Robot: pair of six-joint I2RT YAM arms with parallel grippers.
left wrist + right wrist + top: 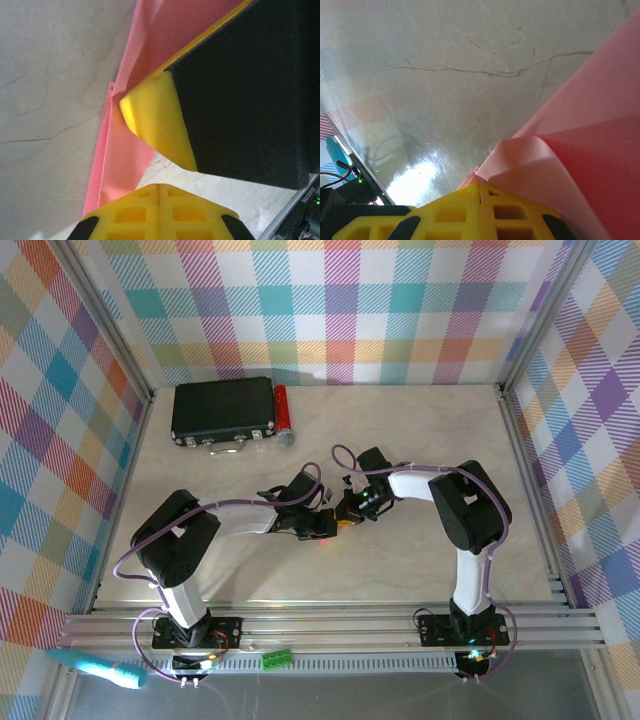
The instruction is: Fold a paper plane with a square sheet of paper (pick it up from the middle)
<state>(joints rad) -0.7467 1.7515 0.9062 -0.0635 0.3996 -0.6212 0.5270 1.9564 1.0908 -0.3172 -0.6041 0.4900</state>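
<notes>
Left tool (159,200) clenched, right tool (480,192) clenched, both beside creased pink paper (120,165), marbled table (50,100).

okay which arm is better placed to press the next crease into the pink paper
Probably the left: its gripper sits right against the folded paper, beside a yellow finger. The right gripper touches only a curled paper edge.

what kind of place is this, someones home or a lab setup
Most likely a lab test cell, not a home: the marble-look table is boxed in by plaid-printed walls on aluminium framing, with two robot arms bolted at its near edge working on pink paper.
</notes>
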